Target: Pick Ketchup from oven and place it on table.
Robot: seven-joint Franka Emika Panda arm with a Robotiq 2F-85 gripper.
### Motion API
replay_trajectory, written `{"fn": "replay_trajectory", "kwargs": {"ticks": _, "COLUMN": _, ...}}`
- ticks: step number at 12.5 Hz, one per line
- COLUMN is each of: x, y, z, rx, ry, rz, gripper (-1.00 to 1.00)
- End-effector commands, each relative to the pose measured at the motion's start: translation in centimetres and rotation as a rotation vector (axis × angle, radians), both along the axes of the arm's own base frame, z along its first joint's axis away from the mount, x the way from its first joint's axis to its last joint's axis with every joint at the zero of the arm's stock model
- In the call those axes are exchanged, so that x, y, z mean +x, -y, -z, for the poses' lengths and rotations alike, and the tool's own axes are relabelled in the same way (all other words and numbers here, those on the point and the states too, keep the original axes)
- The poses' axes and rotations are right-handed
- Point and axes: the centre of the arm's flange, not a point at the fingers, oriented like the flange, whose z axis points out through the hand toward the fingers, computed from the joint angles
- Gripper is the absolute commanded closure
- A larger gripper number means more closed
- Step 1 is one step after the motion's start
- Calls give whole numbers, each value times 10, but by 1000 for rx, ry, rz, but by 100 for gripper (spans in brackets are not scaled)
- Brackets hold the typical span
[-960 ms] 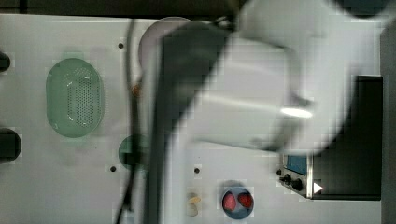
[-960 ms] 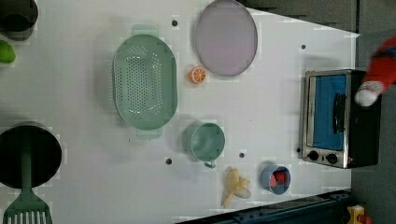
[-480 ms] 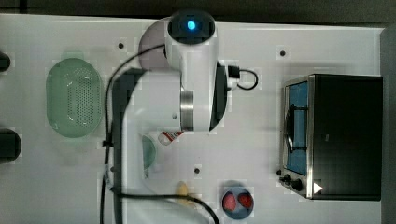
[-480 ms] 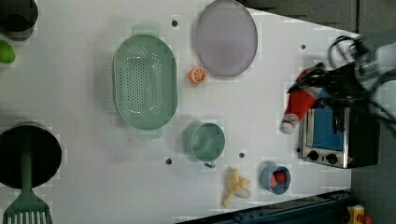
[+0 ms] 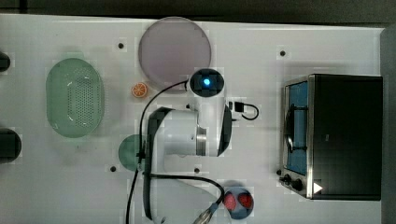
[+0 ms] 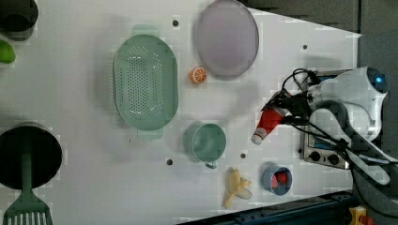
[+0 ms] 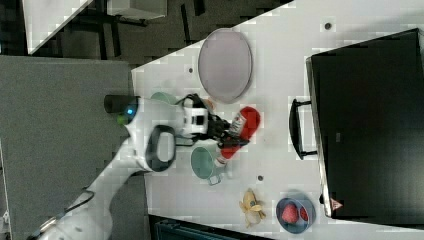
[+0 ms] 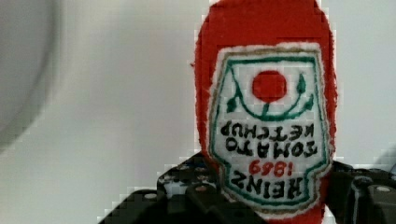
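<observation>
- In the wrist view the gripper (image 8: 261,200) is clamped on the Ketchup (image 8: 266,93), its dark fingers (image 8: 205,196) pressed against the lower part of the bottle; the white label reads upside down, with pale worktop (image 8: 116,116) behind it.
- In the left view the Ketchup (image 6: 268,123) hangs tilted from the gripper (image 6: 281,108) above the worktop (image 6: 94,178), white cap pointing toward 7 o'clock, red body up toward the gripper at 1 o'clock. Whether the cap touches the worktop cannot be told.
- The bottle is outside the oven (image 6: 324,150), which lies just beside it at about 4 o'clock in the left view.
- At 9 o'clock from the bottle, near it, stands a green cup (image 6: 206,142); toward 7 o'clock lies a banana (image 6: 236,186), and at 6 o'clock a blue bowl of strawberries (image 6: 277,179).
- Toward 11 o'clock are an orange slice (image 6: 198,75) and a pale purple plate (image 6: 227,38), the two just beside each other.
- Farther off at 9 o'clock is a green colander (image 6: 145,82).
- At the left view's far left edge sit a dark pot (image 6: 29,154), a green spatula (image 6: 26,206) and a green fruit (image 6: 5,51).
- In the top view the white arm (image 5: 196,135) covers the bottle, and the oven (image 5: 345,135) stands well apart at 3 o'clock with its glass door (image 5: 296,126) facing the arm.
</observation>
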Motion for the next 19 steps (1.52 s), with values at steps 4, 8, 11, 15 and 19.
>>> {"fn": "replay_trajectory", "kwargs": {"ticks": 4, "x": 4, "y": 3, "z": 16, "rx": -10, "ry": 75, "rz": 47, "gripper": -98}}
{"fn": "replay_trajectory", "kwargs": {"ticks": 8, "x": 23, "y": 7, "z": -48, "rx": 16, "ry": 155, "rz": 63, "gripper": -100}}
{"fn": "replay_trajectory", "kwargs": {"ticks": 11, "x": 40, "y": 10, "z": -171, "rx": 68, "ry": 241, "rz": 72, "gripper": -100}}
{"fn": "replay_trajectory", "kwargs": {"ticks": 15, "x": 48, "y": 16, "z": -349, "rx": 66, "ry": 418, "rz": 37, "gripper": -100}}
{"fn": "replay_trajectory", "kwargs": {"ticks": 19, "x": 25, "y": 26, "z": -420, "rx": 9, "ry": 308, "rz": 34, "gripper": -100}}
